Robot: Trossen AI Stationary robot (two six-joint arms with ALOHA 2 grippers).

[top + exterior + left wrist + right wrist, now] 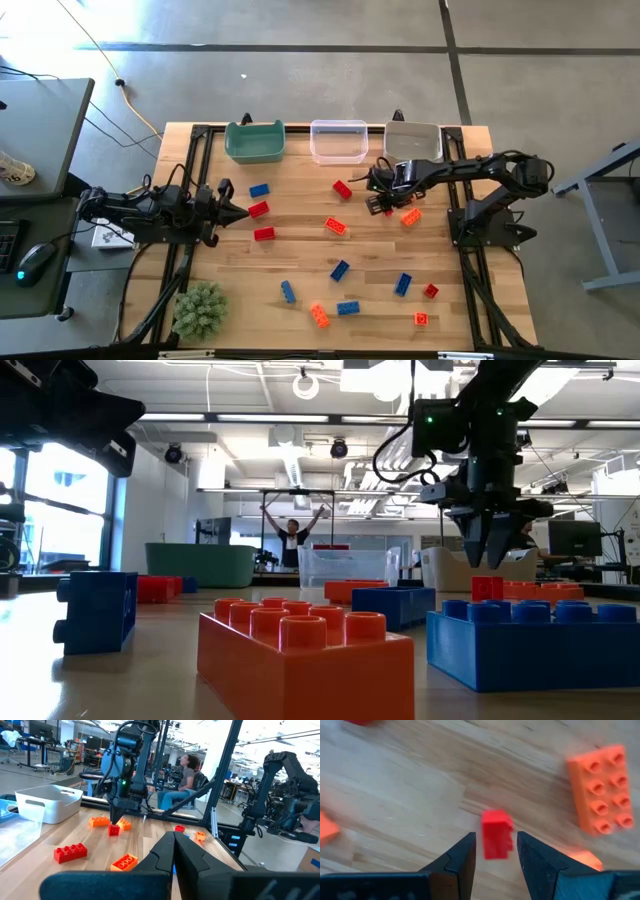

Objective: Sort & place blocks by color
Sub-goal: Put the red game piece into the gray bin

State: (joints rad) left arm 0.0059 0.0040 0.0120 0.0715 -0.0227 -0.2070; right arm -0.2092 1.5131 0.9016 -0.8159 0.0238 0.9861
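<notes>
A wooden bench (300, 250) seen from above, with a dark robot arm at each side. Along its far edge stand three bins: a green bin (254, 142) on the left, a clear bin (338, 141) in the middle and a white bin (413, 141) on the right.

The right end effector (385, 203) hangs low over the bench just in front of the white bin, pointing down. Its fingers (459, 854) stand partly open, with a small red block (497, 834) lying on the wood between the tips. From the wrist camera the fingers seem to straddle it without pressing, though contact is hard to judge. An orange block (604, 790) lies just beside it to the right.

The left end effector (232, 212) waits at the left side of the bench, its fingers closed together and empty.

The other blocks are scattered across the bench. A blue block (259, 189) and two red blocks (261, 221) lie near the left end effector. A red block (342, 189) sits in front of the clear bin, and an orange one (336, 226) lies near the centre. More blue, orange and red blocks are spread across the near half. A fuzzy green clump (199, 309) sits at the near left corner.

Beyond the bench, a person (293, 532) stands with both arms raised.
</notes>
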